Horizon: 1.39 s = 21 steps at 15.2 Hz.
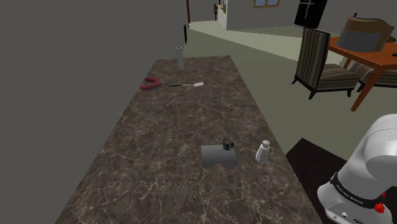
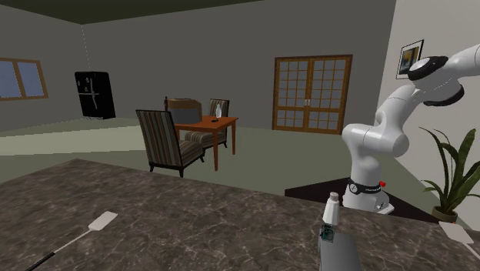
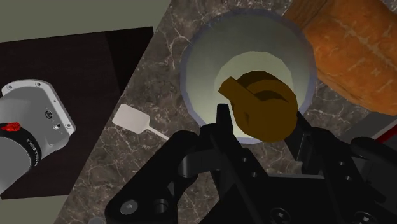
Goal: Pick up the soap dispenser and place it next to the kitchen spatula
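In the wrist view my gripper (image 3: 261, 121) is shut on the soap dispenser (image 3: 257, 102). The black fingers (image 3: 222, 124) clasp its brown pump head, and its round whitish body (image 3: 203, 70) spreads out below them. It hangs above the marbled counter (image 3: 159, 57). A white kitchen spatula (image 3: 130, 118) lies on the counter beside the dispenser, toward my stand, and it also lies at the second exterior view's right edge as the spatula (image 2: 461, 233). My arm (image 2: 385, 138) rises up and off to that view's right.
A second spatula (image 1: 189, 84) lies far down the counter beside a red thing (image 1: 151, 83) and a tall grey bottle (image 1: 179, 58). A grey block (image 1: 219, 156) and a small white bottle (image 1: 263, 151) stand nearer. An orange-brown rounded thing (image 3: 356, 51) sits close to the dispenser.
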Tool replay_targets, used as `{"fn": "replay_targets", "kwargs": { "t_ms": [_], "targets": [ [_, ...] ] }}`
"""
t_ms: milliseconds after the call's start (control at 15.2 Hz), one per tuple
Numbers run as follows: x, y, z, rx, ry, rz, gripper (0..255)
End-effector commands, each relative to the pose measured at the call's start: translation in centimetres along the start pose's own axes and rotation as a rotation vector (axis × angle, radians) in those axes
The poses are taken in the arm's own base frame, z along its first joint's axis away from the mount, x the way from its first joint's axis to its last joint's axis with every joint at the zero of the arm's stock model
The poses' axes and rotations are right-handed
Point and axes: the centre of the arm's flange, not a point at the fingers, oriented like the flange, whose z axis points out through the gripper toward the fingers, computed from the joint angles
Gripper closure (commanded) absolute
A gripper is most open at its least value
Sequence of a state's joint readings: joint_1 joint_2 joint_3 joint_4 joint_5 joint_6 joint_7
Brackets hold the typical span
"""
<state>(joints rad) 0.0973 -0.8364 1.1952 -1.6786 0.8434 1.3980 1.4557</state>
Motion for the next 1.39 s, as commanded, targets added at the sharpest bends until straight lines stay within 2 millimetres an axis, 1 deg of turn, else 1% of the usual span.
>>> {"fn": "replay_targets", "kwargs": {
  "t_ms": [0, 1320],
  "targets": [
    [0.1, 0.1, 1.1, 0.001, 0.0, 0.0, 255],
    [0.7, 0.5, 11.6, 0.001, 0.0, 0.0, 255]
  ]
}}
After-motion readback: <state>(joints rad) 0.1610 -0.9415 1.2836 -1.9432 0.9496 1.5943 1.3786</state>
